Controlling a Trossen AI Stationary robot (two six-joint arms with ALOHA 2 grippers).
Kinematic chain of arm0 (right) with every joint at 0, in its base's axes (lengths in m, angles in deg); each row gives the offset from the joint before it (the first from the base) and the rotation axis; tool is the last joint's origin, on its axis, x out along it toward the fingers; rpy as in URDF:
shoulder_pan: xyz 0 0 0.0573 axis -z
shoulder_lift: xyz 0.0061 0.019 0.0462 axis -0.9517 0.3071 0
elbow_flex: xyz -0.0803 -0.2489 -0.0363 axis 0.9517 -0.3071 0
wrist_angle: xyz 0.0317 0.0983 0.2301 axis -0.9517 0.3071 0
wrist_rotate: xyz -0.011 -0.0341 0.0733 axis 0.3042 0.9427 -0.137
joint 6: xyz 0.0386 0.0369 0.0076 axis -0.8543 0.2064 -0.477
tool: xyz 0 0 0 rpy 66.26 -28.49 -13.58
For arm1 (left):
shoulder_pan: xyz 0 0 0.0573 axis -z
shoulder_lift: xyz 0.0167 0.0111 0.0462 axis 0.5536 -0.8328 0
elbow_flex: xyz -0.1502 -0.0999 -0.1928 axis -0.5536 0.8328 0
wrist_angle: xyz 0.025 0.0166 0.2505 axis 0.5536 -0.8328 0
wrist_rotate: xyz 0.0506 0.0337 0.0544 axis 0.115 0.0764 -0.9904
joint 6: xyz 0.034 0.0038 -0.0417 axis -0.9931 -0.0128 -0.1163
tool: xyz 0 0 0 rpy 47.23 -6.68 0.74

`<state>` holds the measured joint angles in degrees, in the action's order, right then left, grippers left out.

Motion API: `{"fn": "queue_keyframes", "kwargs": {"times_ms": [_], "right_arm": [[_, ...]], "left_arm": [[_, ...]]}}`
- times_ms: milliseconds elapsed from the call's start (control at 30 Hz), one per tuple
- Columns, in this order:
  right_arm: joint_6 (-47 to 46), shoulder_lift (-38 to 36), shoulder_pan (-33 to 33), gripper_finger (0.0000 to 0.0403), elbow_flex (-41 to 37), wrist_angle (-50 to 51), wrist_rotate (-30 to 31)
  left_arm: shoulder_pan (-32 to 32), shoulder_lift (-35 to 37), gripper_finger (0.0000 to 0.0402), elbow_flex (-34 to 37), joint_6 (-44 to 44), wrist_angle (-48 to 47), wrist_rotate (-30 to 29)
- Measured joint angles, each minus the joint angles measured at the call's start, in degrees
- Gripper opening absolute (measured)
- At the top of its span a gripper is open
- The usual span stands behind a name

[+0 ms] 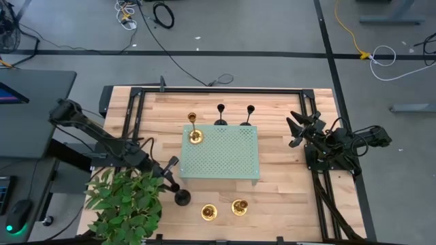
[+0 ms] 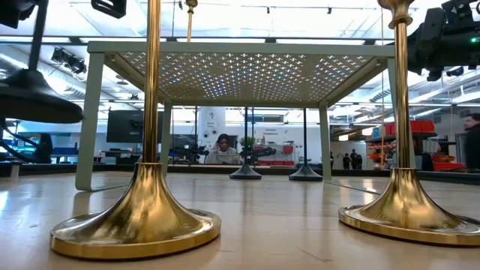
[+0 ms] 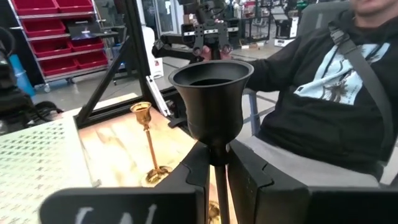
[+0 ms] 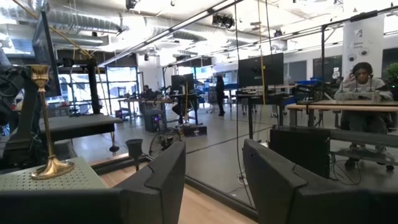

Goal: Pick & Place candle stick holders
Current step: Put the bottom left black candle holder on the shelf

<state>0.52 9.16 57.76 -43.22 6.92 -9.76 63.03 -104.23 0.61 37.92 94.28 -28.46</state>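
The black holder (image 3: 211, 99) in hand sits lower left of centre in the high view (image 1: 182, 198), just off the tray's (image 1: 221, 173) lower-left corner. The left gripper (image 3: 219, 177) is closed on its thin stem just under the cup, as the left wrist view shows. In the low view its dark base (image 2: 37, 94) hangs at the far left, seemingly clear of the wood, though the contact point is hidden.

To do this step well, I judge the arm should keep the stem vertical, since a grip high on a thin stem lets the heavy base swing. It should move slowly and bring the base down flat before letting go.

Two gold holders (image 1: 208, 212) (image 1: 239, 207) stand just beside it at lower centre; steer wide of them. A third gold one (image 1: 194, 129) stands on the tray's upper-left corner. Two more black holders (image 1: 221, 116) (image 1: 249, 116) stand on the table above the tray's top edge.

The plant (image 1: 126, 201) at lower left crowds the left arm. The right gripper (image 1: 297, 129) waits at the right of the table, fingers apart and empty.
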Motion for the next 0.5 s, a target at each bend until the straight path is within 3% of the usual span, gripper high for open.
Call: {"fn": "queue_keyframes", "kwargs": {"times_ms": [500], "right_arm": [[0.0, 0.0, -0.01, 0.0162, 0.0, 0.02, 0.01]], "left_arm": [[0.0, 10.0, 0.0036, 0.03, -0.81, -5.71, -1.56]]}}
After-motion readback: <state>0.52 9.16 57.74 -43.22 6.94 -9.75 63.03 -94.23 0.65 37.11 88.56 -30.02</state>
